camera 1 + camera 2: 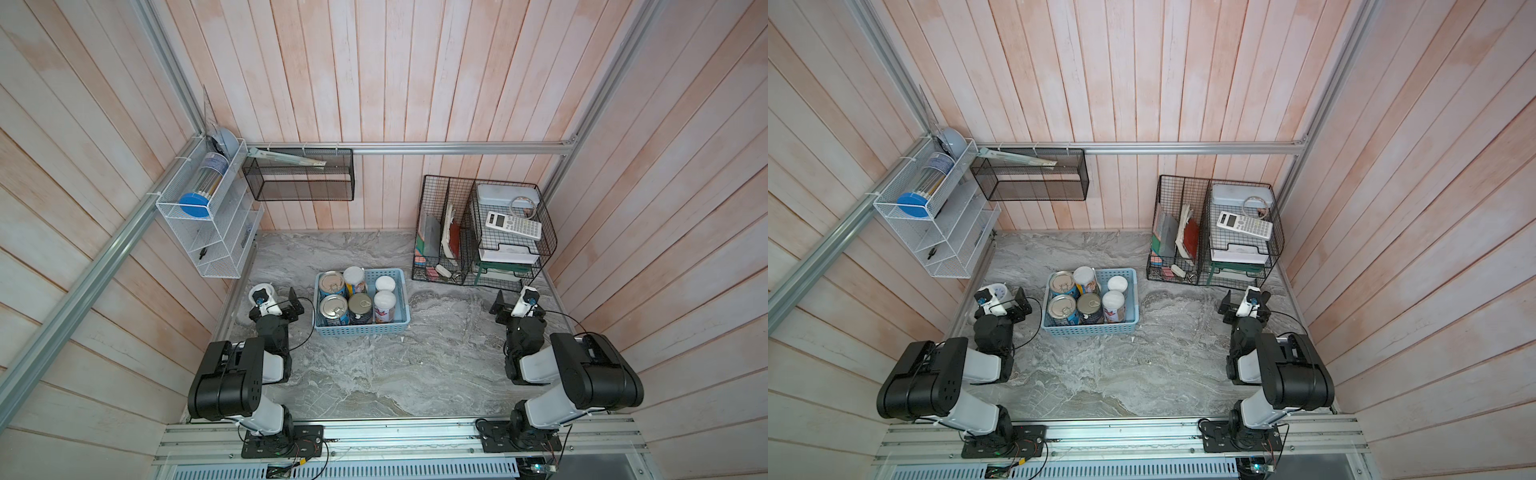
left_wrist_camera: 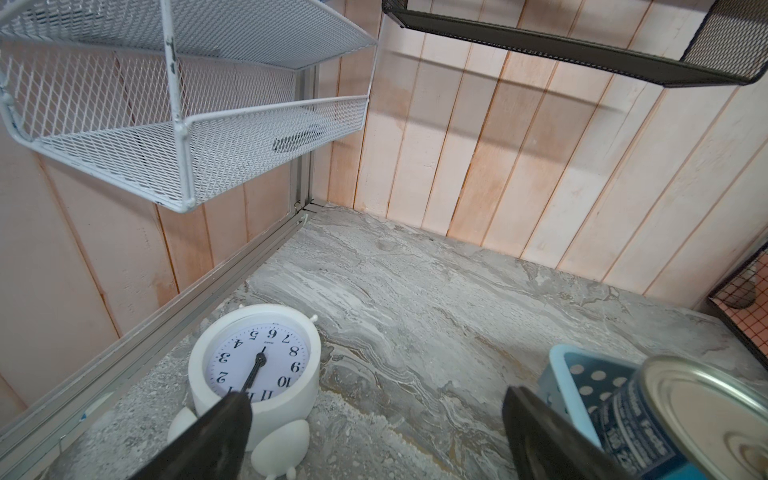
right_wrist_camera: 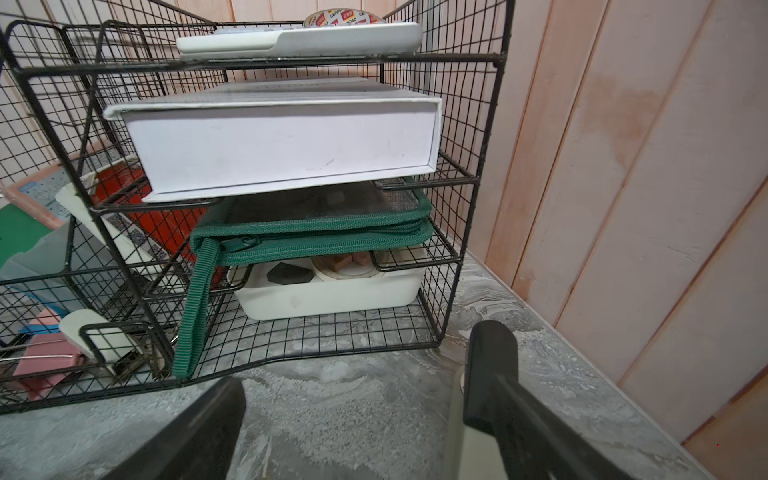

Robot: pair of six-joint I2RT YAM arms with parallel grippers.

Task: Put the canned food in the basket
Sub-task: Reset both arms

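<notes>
The canned food (image 1: 360,308) stood upright, all six cans inside the basket (image 1: 360,329) left of centre. Left of it, the left gripper (image 2: 374,403) hung spread and empty by a white clock (image 2: 253,361); well right, the right gripper (image 3: 361,365) gaped empty before a black wire rack (image 3: 457,58).

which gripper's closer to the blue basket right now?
Left. The left gripper sits open just left of the basket, next to the white clock. The right gripper is open far across the table, facing the black wire rack.
</notes>
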